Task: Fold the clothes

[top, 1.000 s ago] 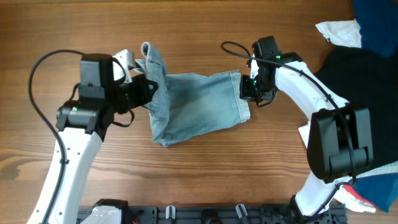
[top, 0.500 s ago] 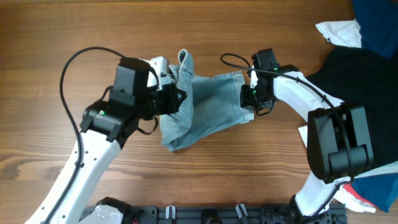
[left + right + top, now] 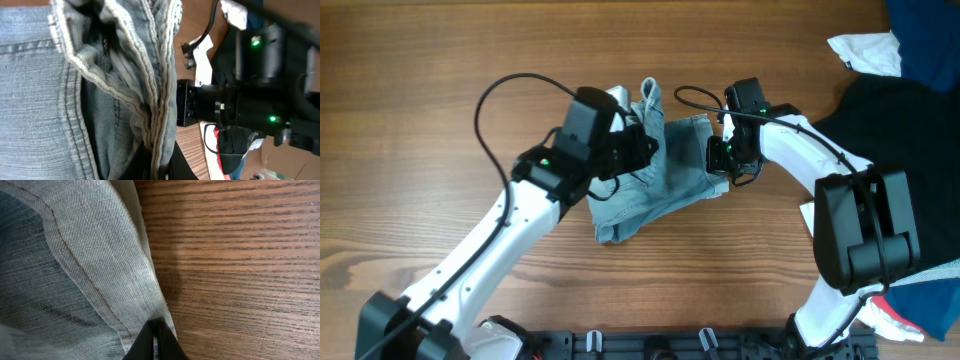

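Shorts (image 3: 662, 192) are partly hidden by left fingers (image 3: 140, 167) and right fingers (image 3: 145, 345).

White arms (image 3: 490, 250), black cables (image 3: 520, 77) — green lights (image 3: 256, 42)

One pair of denim shorts (image 3: 670, 190) lies on the one desk (image 3: 420, 60). Two arms meet at the shorts, each with one tool: the left tool (image 3: 642, 150) at their upper left and the right tool (image 3: 718, 155) at their right edge. Well to the right of the shorts are one black garment (image 3: 900, 120), one white cloth (image 3: 868, 52) and two patches of dark blue cloth (image 3: 925, 25); whether these are one piece cannot be told.
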